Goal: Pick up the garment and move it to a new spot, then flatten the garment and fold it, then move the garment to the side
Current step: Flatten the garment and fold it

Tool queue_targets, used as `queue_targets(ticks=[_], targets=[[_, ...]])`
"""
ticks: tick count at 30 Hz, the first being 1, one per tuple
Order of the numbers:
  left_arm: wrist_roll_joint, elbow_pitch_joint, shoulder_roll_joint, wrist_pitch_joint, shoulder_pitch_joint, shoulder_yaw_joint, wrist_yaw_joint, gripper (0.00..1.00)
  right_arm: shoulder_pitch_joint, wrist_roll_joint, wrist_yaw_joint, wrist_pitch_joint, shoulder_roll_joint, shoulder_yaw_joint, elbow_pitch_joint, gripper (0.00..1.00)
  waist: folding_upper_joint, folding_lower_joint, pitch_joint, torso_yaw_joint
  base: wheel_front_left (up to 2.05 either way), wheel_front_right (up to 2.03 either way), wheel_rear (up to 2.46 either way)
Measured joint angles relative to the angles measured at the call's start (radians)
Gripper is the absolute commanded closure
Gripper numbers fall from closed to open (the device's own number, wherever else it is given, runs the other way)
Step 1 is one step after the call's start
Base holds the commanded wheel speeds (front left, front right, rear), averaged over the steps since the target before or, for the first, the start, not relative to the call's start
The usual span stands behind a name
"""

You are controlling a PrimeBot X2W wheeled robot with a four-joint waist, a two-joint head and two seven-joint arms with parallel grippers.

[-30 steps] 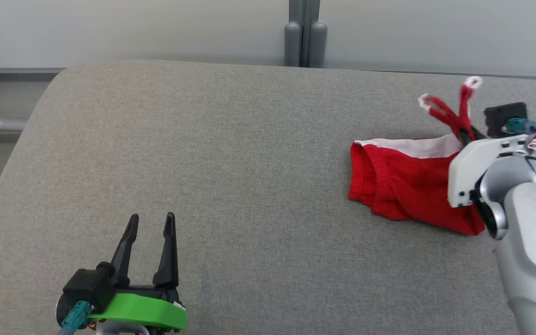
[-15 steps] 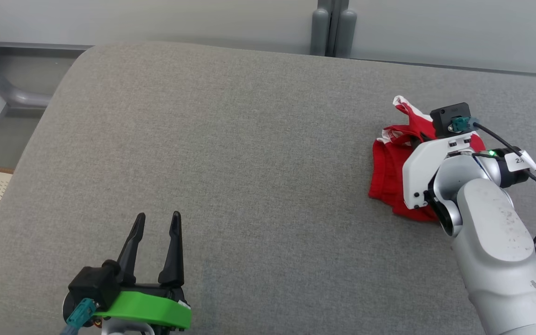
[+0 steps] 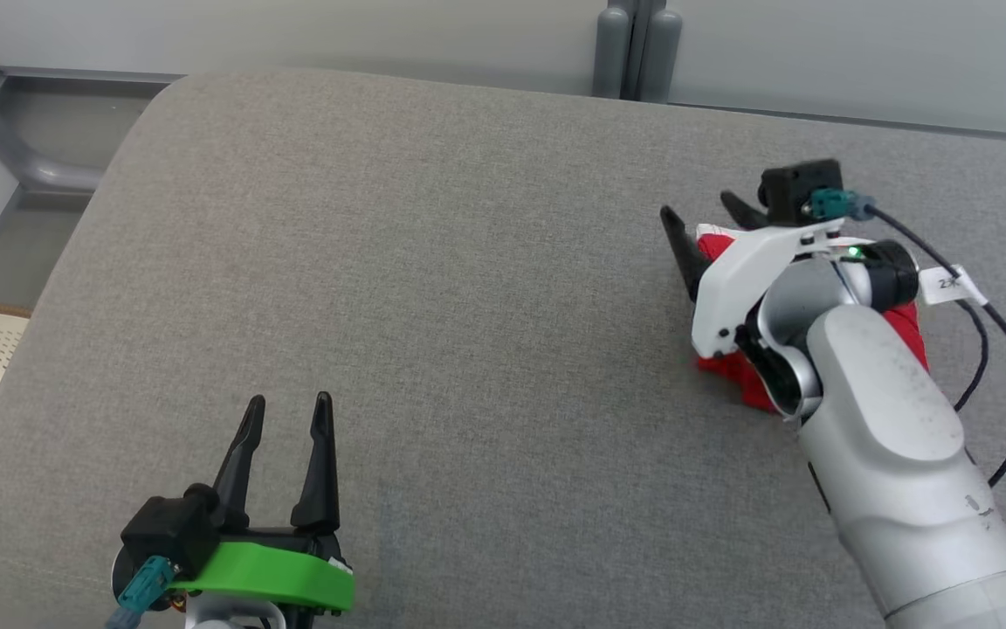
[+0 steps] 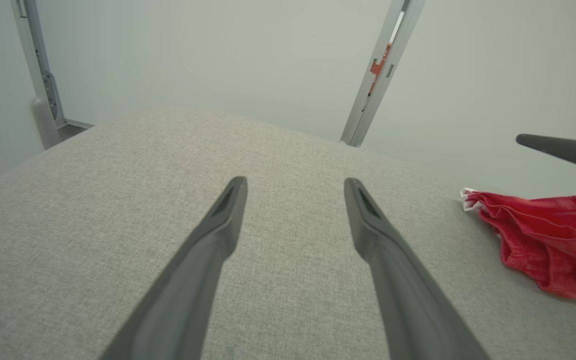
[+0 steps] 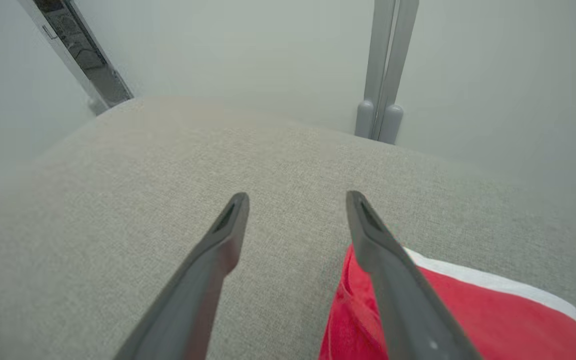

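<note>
Right gripper (image 3: 695, 205) is spread open, shorts (image 5: 473, 315) lying loose below one finger. I'd lift straight up so nothing snags.

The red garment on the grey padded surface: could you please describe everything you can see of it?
The red cloth garment with a white band lies crumpled and bunched on the grey padded surface, near its right side, largely under the right arm. The open right gripper stands over it, not gripping it.
</note>
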Motion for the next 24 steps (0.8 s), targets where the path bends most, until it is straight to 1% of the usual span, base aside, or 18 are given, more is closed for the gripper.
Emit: queue_targets(ticks=[2,5,9,10,11,12,13,16,19,21,24], targets=[[0.000,-0.001,0.000,0.000,0.000,0.002,0.001,0.00,-0.005,0.030,0.000,-0.018,-0.020,-0.006,-0.044,0.00,0.0000,0.0000,-0.003,-0.007,0.00,0.00,0.00],[0.000,-0.001,0.000,0.000,0.001,-0.001,0.001,0.00,0.003,0.040,0.000,-0.027,-0.075,-0.049,-0.088,0.00,0.0000,0.0000,-0.010,-0.018,0.00,0.00,0.00],[-0.001,-0.001,0.000,0.000,0.003,-0.007,0.001,0.00,0.069,0.023,0.000,-0.027,-0.135,-0.157,-0.081,0.00,0.0000,0.0000,-0.019,-0.028,0.00,0.00,0.00],[-0.002,-0.001,0.000,0.000,0.003,-0.009,0.000,0.00,0.086,0.023,-0.001,-0.027,-0.145,-0.188,-0.067,0.15,0.0000,0.0000,-0.020,-0.030,0.00,0.00,0.00],[-0.002,-0.001,0.000,0.000,0.003,-0.010,0.000,0.00,0.098,0.023,-0.001,-0.027,-0.150,-0.210,-0.054,0.48,0.0000,0.0000,-0.020,-0.031,0.00,0.00,0.00],[-0.003,0.000,0.000,0.000,0.003,-0.010,0.000,0.00,0.111,0.023,-0.001,-0.029,-0.154,-0.230,-0.037,0.84,0.0000,0.0000,-0.020,-0.031,0.00,0.00,0.00],[-0.003,0.000,0.000,0.000,0.003,-0.010,0.000,0.00,0.123,0.017,-0.001,-0.033,-0.157,-0.239,-0.021,1.00,0.0000,0.0000,-0.019,-0.032,0.00,0.00,0.00],[-0.003,0.002,0.000,0.000,0.002,-0.008,0.000,0.00,0.147,0.003,-0.001,-0.037,-0.159,-0.228,0.027,1.00,0.0000,0.0000,-0.017,-0.033,0.00,0.00,0.00],[-0.002,0.003,0.000,0.000,0.002,-0.006,-0.001,0.00,0.159,0.010,-0.001,-0.045,-0.137,-0.179,0.069,1.00,0.0000,0.0000,-0.014,-0.035,0.00,0.00,0.00],[-0.001,0.004,0.000,0.000,0.001,-0.005,-0.001,0.00,0.164,0.028,-0.001,-0.051,-0.112,-0.119,0.083,1.00,0.0000,0.0000,-0.014,-0.036,0.00,0.00,0.00],[0.002,0.006,0.000,0.000,0.001,-0.003,-0.002,0.00,0.172,0.066,-0.001,-0.068,-0.081,-0.016,0.072,1.00,0.0000,0.0000,-0.018,-0.038,0.00,0.00,0.00]])
